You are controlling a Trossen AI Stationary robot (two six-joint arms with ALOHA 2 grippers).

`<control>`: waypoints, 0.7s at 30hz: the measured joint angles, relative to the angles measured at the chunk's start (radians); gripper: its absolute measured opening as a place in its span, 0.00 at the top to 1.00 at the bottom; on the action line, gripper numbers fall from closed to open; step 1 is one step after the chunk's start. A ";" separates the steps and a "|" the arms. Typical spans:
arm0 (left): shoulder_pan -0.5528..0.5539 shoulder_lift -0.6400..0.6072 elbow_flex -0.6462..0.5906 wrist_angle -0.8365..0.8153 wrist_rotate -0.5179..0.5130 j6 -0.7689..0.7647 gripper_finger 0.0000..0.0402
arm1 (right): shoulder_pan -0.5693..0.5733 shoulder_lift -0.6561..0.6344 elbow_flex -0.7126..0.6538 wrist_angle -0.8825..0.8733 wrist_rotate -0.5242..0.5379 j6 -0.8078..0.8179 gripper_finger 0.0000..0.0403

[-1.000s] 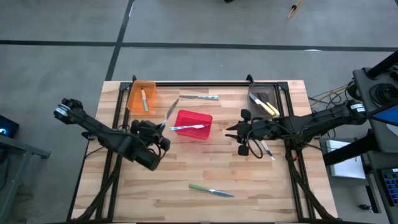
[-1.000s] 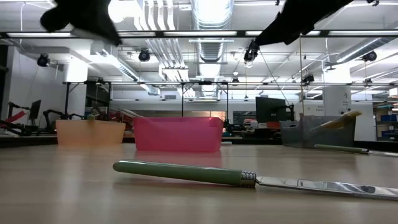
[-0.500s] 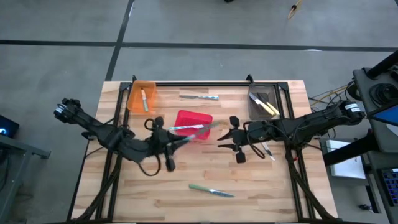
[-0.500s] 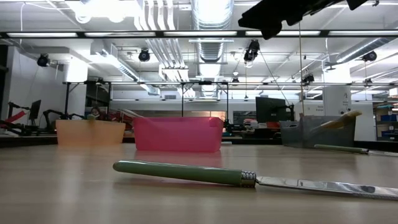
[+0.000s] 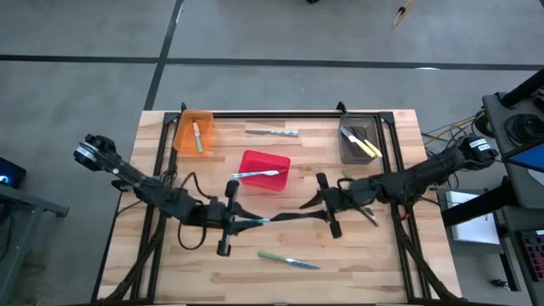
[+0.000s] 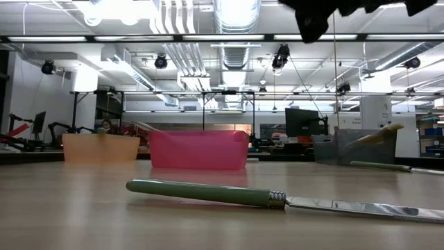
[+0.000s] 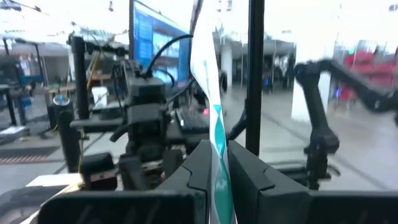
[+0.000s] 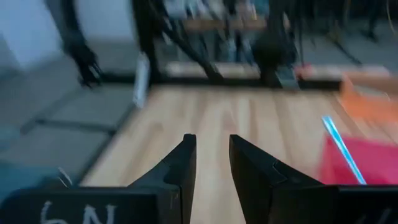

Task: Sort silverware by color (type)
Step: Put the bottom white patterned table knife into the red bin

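Wooden table (image 5: 212, 263), seen from above, with both arms reaching in toward its middle. Red bin (image 5: 264, 171) near the centre, with a blue-handled utensil (image 5: 257, 173) lying across its top, long axis left to right. Orange bin (image 5: 193, 132) at the far left corner, with a green-handled piece (image 5: 197, 136) inside, running front to back. Grey bin (image 5: 359, 142) at the far right, with yellow-handled pieces (image 5: 367, 148) leaning in it.

Left gripper (image 5: 240, 223) in front of the red bin, closed on a slim utensil (image 7: 211, 124), teal mark on the handle; in the left wrist view standing up between the two fingers (image 7: 194, 174), blade end away from the wrist. Right gripper (image 5: 304, 204) just right of it, fingers (image 8: 180, 162) slightly parted, holding nothing.

Green-handled knife (image 5: 288, 260) flat near the front edge, long axis left to right, handle left, blade right. Blue-handled knife (image 5: 273, 132) along the far edge, also left to right.
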 joint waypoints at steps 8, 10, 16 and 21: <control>0.001 0.082 -0.216 0.476 0.007 0.011 0.96 | 0.019 0.154 -0.074 0.596 0.002 -0.057 0.77; 0.001 0.111 -0.238 0.536 0.007 0.013 0.96 | 0.019 0.214 -0.053 0.683 0.002 -0.090 0.76; 0.002 0.175 -0.251 0.653 0.006 0.052 0.96 | 0.019 0.337 0.079 0.731 0.003 -0.164 0.71; 0.002 0.192 -0.253 0.657 -0.014 0.075 0.96 | 0.019 0.407 0.193 0.734 0.009 -0.200 0.71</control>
